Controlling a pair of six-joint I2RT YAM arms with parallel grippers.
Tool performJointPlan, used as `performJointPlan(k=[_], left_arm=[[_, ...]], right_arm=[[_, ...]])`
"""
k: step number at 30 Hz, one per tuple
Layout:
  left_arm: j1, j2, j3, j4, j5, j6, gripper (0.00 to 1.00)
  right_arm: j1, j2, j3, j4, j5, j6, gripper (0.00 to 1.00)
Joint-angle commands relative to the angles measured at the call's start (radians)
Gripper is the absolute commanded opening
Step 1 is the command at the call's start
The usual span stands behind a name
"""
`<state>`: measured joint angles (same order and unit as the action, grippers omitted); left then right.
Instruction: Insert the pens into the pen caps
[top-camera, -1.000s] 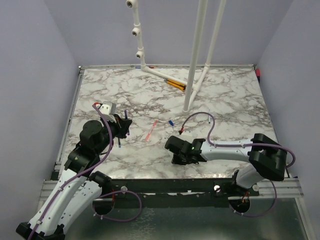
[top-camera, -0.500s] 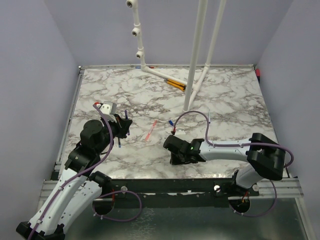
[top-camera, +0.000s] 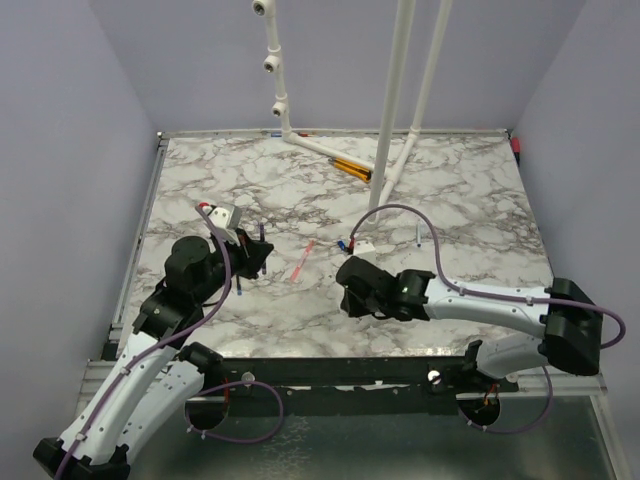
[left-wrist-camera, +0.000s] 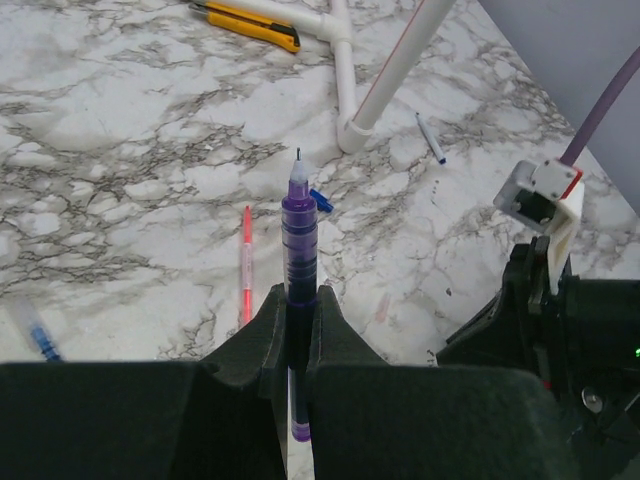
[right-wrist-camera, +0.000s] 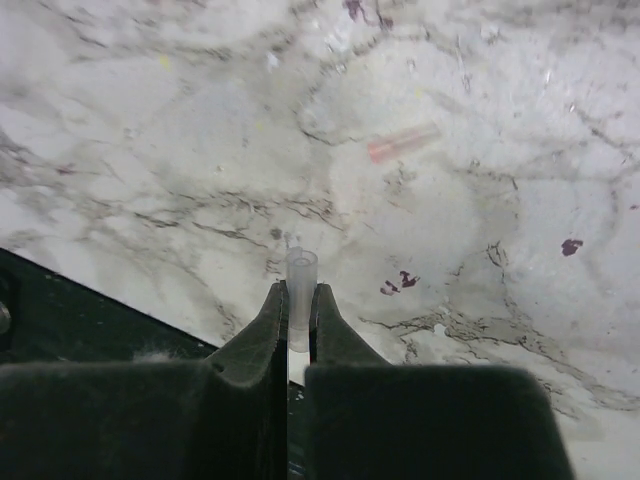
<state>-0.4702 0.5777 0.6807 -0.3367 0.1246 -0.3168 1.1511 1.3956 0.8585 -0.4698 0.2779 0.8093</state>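
Near the front of the table, the left gripper (left-wrist-camera: 298, 310) squeezes the purple pen (left-wrist-camera: 298, 230), tip pointing out. At its 3 o'clock, the right gripper (right-wrist-camera: 300, 310) pinches a small clear cap (right-wrist-camera: 301, 275). Farther back, the pink pen (top-camera: 303, 262) lies flat. The cap's hole is tiny, so a crooked push could make the pen miss or slip.

No text, label, brand, number or sign could be read in any view. The purple pen (left-wrist-camera: 298, 235) showed only dark bands on its barrel, with no legible print. The yellow-and-black tool (left-wrist-camera: 245, 22), just left of the white pipe stand (left-wrist-camera: 345, 75), was too small to show any marking. The white box (left-wrist-camera: 540, 195), to the right of that stand, had a red edge but no readable mark.
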Motion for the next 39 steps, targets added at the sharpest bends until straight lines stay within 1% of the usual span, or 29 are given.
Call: performJointPlan(k=[1, 7, 11, 16, 22, 25, 27, 33, 39], left_arm=[[0.007, 0.022, 0.0, 0.057, 0.14, -0.011, 0.0], [0.004, 0.07, -0.016, 0.136, 0.34, -0.053, 0.0], [0.004, 0.081, -0.022, 0.181, 0.425, -0.092, 0.0], [0.004, 0.073, -0.04, 0.231, 0.541, -0.138, 0.0], [0.001, 0.029, -0.079, 0.328, 0.671, -0.181, 0.0], [-0.008, 0.006, -0.118, 0.41, 0.709, -0.219, 0.0], [-0.009, 0.004, -0.127, 0.434, 0.73, -0.233, 0.0], [-0.017, -0.002, -0.133, 0.451, 0.752, -0.237, 0.0], [-0.018, -0.019, -0.138, 0.452, 0.75, -0.237, 0.0]], right_arm=[[0.005, -0.092, 0.056, -0.034, 0.096, -0.102, 0.0], [0.003, -0.175, 0.126, 0.004, 0.152, -0.222, 0.0], [0.004, -0.222, 0.163, 0.065, 0.168, -0.302, 0.0], [0.004, -0.266, 0.192, 0.158, 0.148, -0.392, 0.0], [0.004, -0.299, 0.196, 0.309, 0.075, -0.471, 0.01], [0.005, -0.316, 0.196, 0.386, 0.033, -0.492, 0.01], [0.003, -0.329, 0.193, 0.441, 0.006, -0.505, 0.01], [0.004, -0.351, 0.173, 0.622, -0.075, -0.52, 0.01], [0.003, -0.33, 0.163, 0.739, -0.152, -0.494, 0.01]])
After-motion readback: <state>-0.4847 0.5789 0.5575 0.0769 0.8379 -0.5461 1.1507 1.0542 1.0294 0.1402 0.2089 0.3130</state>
